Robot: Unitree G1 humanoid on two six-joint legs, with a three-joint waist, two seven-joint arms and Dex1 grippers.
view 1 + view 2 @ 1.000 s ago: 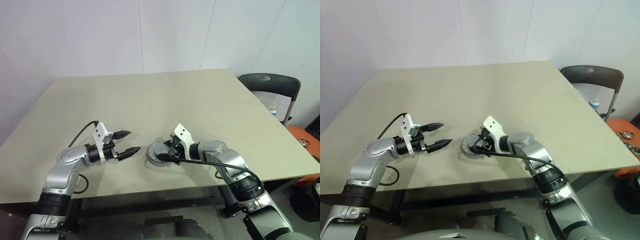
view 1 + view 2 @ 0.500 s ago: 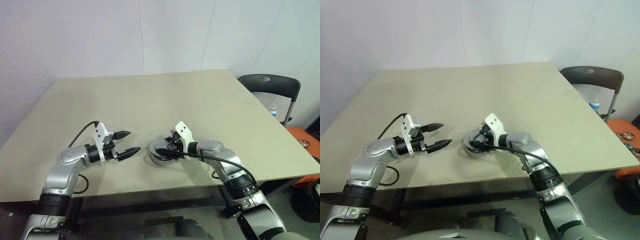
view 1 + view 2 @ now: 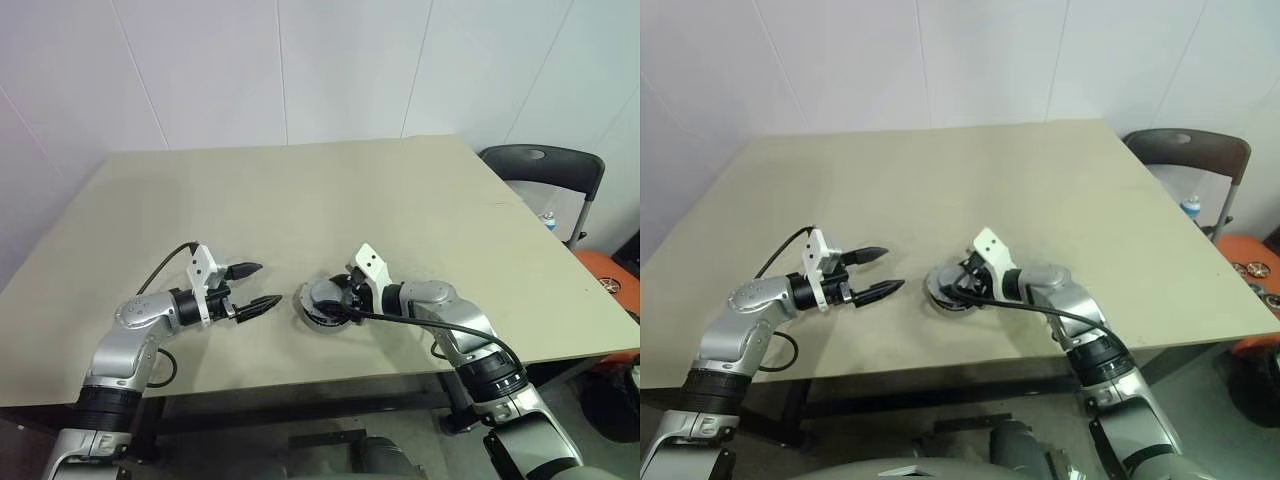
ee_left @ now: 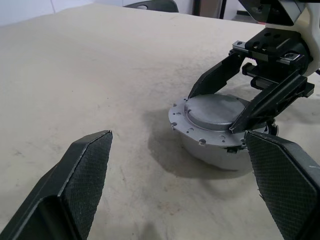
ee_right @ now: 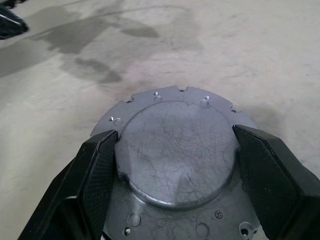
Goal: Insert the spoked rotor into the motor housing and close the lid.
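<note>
The motor housing (image 4: 210,152), a round grey metal cup, sits on the table near its front edge. The lid (image 5: 177,155) lies flat on top of it, showing its plain grey back with a raised round centre. My right gripper (image 5: 176,134) reaches over it from the right, and its two black fingers (image 5: 100,170) press against opposite sides of that raised centre. My left gripper (image 3: 266,284) hovers open a short way left of the housing, pointing at it with nothing between its fingers. The spoked rotor is hidden.
The beige table (image 3: 300,200) stretches far behind the housing. A dark chair (image 3: 545,165) stands past the table's right corner, with an orange object (image 3: 610,285) on the floor below it. A white wall backs the scene.
My right wrist has tipped a little while staying over the housing. The left gripper has kept still and open.
</note>
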